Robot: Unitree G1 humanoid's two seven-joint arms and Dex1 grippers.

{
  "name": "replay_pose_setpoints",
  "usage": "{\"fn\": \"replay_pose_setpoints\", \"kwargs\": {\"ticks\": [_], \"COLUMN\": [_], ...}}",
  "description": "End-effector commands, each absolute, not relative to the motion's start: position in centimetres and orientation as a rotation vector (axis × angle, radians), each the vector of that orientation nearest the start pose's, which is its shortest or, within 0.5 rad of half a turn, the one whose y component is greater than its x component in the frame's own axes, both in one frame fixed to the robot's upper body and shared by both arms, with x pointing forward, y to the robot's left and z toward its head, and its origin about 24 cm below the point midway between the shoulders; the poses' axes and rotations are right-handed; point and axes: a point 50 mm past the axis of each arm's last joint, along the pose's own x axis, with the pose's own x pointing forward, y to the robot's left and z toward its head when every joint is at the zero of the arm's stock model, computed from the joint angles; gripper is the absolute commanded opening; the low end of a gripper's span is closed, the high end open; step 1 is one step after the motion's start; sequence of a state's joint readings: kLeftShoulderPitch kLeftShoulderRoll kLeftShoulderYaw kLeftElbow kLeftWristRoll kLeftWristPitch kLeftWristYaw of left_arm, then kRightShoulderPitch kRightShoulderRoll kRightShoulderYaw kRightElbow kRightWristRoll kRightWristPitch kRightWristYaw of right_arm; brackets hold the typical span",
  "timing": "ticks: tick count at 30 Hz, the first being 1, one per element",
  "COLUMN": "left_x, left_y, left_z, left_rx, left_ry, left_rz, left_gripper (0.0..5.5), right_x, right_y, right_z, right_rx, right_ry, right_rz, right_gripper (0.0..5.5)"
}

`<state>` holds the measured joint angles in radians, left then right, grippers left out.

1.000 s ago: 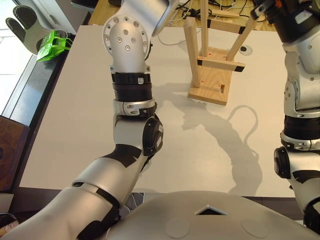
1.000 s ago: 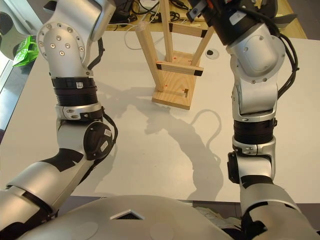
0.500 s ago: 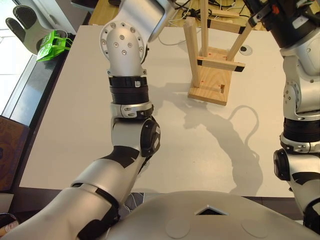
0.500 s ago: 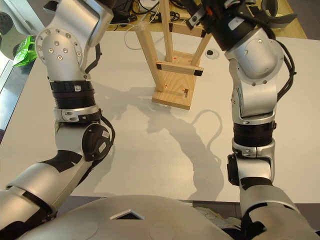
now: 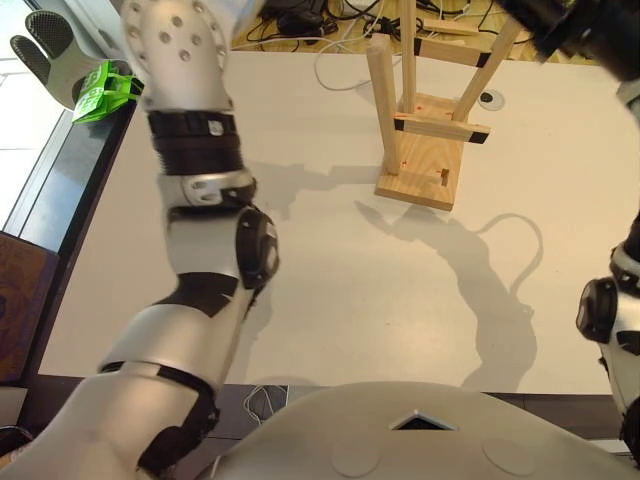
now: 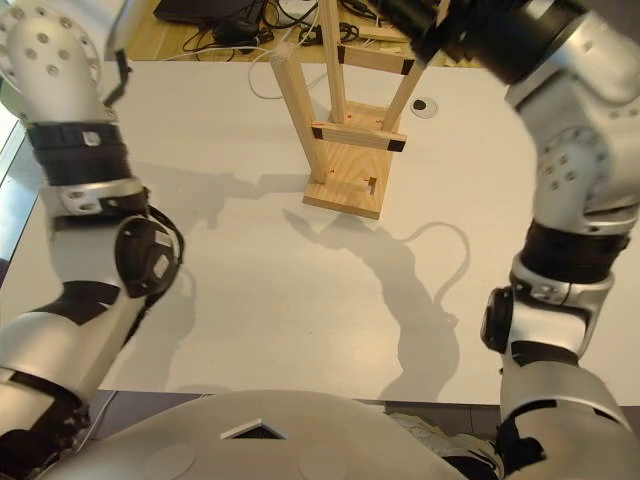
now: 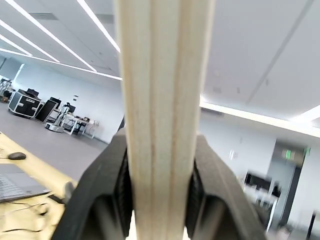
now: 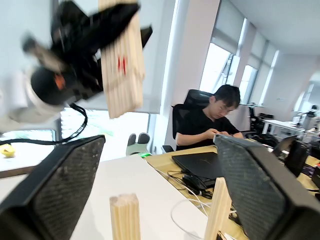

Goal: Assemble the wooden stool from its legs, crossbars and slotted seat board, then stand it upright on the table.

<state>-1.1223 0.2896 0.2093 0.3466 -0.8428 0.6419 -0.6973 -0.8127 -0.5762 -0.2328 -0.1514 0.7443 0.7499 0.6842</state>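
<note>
Since a second ago: left arm swung left, right arm swung right. Stool (image 5: 425,135) unmoved, upside down at far centre of table (image 5: 350,300), seat board (image 5: 422,172) flat on it, legs (image 5: 382,95) pointing up. Left gripper (image 7: 160,200) clamped on wooden piece (image 7: 162,100), held high. Right gripper (image 8: 152,187) jaws spread wide apart, above leg tops. Markings: red marks on wooden piece and seat board, too small to read.

No word or number is legible anywhere in the scene. Small red marks on the seat board (image 5: 420,182) on the desk and on the raised wooden piece (image 8: 121,65) are too small to read, and a green lit sign (image 7: 295,154) on the far wall is blurred.
</note>
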Motion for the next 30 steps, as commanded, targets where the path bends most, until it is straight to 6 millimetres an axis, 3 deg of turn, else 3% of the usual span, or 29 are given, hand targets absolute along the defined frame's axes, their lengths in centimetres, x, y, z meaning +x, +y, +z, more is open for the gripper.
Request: {"fn": "replay_pose_setpoints", "kwargs": {"ticks": [1,7,15,30], "left_x": [34.7,34.0,33.7,32.7], "left_y": [12.8,12.7,11.8,11.0], "left_z": [31.0,28.3,27.3,26.1], "left_rx": [-0.071,0.242,0.317,0.318], "left_ry": [-0.223,-0.031,0.007,0.046], "left_rz": [-1.321,-1.519,-1.603,-1.667], "left_gripper": [1.02,1.02,1.02,1.02], "right_x": [28.7,28.3,28.9,28.8], "right_y": [-18.3,-15.8,-13.8,-11.6], "right_z": [33.9,34.9,34.0,32.5], "right_rx": [0.174,0.223,0.212,0.227], "right_ry": [-0.296,-0.219,-0.189,-0.128], "right_rz": [1.117,1.297,1.348,1.413], "right_gripper": [3.99,3.99,3.99,1.25]}}
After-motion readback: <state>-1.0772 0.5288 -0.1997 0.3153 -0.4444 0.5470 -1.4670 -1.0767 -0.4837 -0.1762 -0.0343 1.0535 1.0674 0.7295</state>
